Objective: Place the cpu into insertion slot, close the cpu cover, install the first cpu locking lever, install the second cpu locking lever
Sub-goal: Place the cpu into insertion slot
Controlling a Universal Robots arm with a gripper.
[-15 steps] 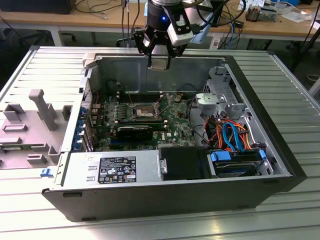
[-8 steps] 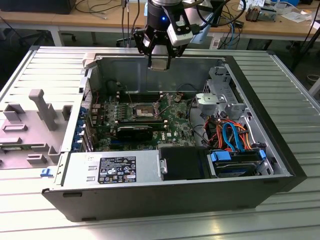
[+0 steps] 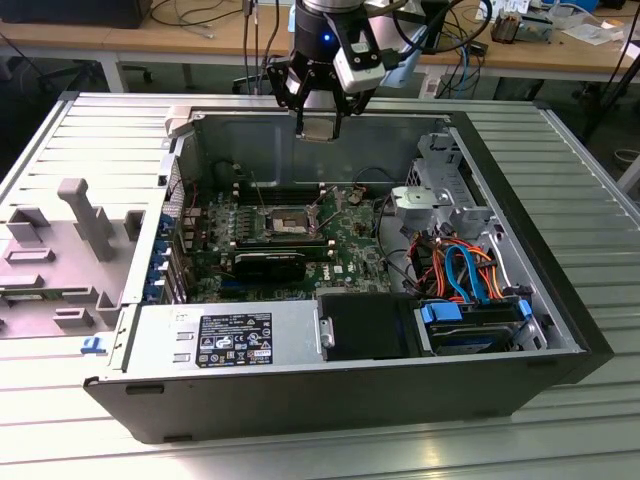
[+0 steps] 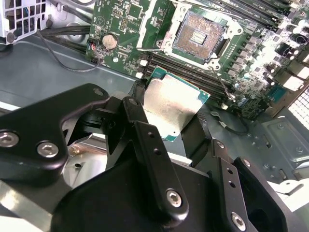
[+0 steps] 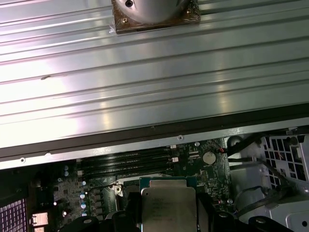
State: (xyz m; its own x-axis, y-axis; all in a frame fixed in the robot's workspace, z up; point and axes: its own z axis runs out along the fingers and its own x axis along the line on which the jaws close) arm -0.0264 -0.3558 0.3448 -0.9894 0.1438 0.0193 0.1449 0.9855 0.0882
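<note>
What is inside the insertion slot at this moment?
Nothing: the insertion slot shows bare gold-tinted contacts. The claw grips the cpu away from it; the chip's underside is hidden.

The small, flat, square, silver-topped cpu [image 4: 171,108], green-edged, hangs tilted, clamped in the black gripper [image 4: 166,116]. The square, gold-tinted, silver-rimmed insertion slot [image 4: 198,34] lies uncovered and empty on the green circuit board, apart from it.

Showed dull, smudged silver metal on the cpu [image 4: 171,108], a matt black finish on the gripper [image 4: 166,115], ribbed glossy metal across the desk [image 5: 145,72]
</note>
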